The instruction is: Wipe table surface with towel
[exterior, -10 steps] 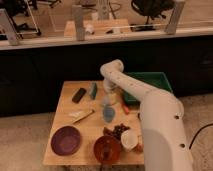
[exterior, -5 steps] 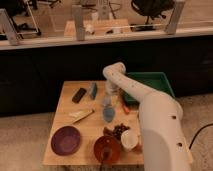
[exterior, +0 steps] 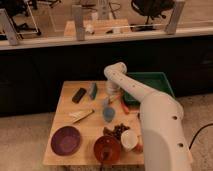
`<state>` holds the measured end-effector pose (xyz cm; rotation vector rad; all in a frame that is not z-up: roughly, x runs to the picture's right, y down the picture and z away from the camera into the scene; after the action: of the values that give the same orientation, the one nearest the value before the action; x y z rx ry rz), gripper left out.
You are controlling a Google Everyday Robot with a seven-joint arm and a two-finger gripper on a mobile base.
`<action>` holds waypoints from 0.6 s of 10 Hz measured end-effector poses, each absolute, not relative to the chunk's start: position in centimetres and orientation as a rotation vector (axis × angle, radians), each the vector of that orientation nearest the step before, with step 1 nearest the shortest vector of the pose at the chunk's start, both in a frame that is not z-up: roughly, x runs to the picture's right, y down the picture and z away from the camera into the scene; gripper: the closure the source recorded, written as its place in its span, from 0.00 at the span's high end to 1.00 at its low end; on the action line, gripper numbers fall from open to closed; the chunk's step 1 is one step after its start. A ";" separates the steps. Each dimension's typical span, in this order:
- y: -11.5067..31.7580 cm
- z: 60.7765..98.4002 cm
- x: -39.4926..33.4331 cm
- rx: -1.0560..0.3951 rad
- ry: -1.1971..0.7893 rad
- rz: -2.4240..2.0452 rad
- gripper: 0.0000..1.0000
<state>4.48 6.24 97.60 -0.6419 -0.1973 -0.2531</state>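
Your gripper (exterior: 111, 96) hangs from the white arm (exterior: 155, 120) just beside the dark green tray (exterior: 150, 85), on the tray's side that faces the teal block (exterior: 93, 90). It points down at the bench (exterior: 62, 107). How its jaws stand you cannot tell from this view. The towel (exterior: 106, 102), a small pale grey-blue cloth, lies on the light wood directly under the gripper, close to the tray's near corner. Whether the gripper touches it you cannot tell. A slate-blue cup (exterior: 108, 115) stands just nearer the camera than the towel, and an orange-red item (exterior: 124, 105) lies between that cup and the tray. Farther from the tray, past the teal block, sits a black object (exterior: 79, 95). Well apart from the tray, along the bench's near edge, you have a purple plate (exterior: 66, 140), a brown bowl (exterior: 106, 149) and a white cup (exterior: 130, 140), with a dark cluster (exterior: 118, 131) just behind the bowl.
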 end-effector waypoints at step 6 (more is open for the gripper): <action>5.9 95.6 2.5 -0.630 -0.211 -0.317 0.13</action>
<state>2.50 5.91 95.59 -0.6296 -0.2107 -0.3171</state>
